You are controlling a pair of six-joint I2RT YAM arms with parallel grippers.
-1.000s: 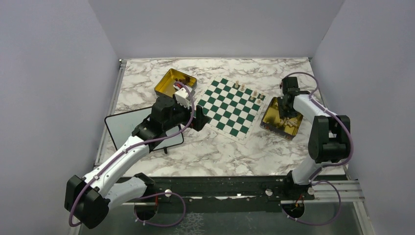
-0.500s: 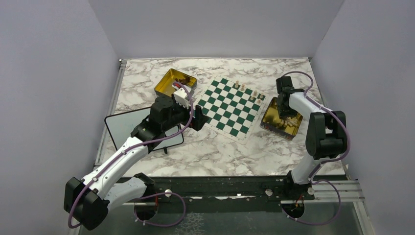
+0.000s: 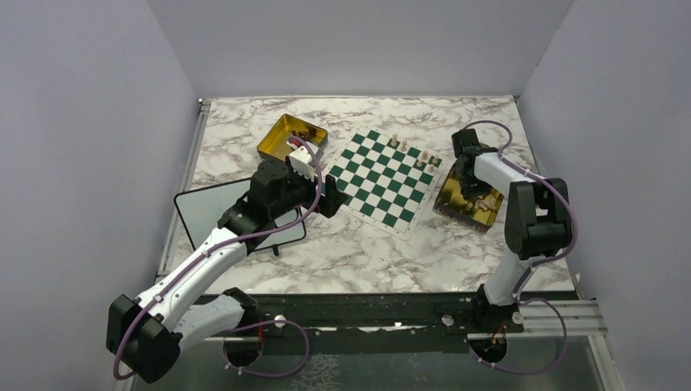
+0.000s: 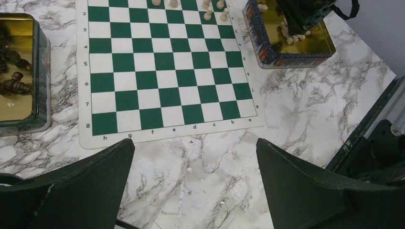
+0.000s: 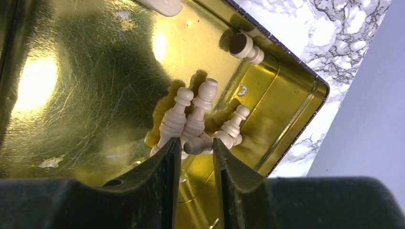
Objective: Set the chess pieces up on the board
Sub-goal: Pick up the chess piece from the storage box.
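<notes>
The right gripper (image 5: 197, 143) is down in the gold tin (image 5: 86, 81), fingers a narrow gap apart astride heaped pale chess pieces (image 5: 191, 119); whether it is clamped, I cannot tell. The left gripper (image 4: 195, 143) gapes wide over the marble table (image 4: 296, 109) beside the board (image 4: 167, 71), where a few standing pieces (image 4: 208, 12) line the far edge.

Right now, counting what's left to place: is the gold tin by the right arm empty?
Not empty: several pale chess pieces lie tipped in a heap inside the tin.
</notes>
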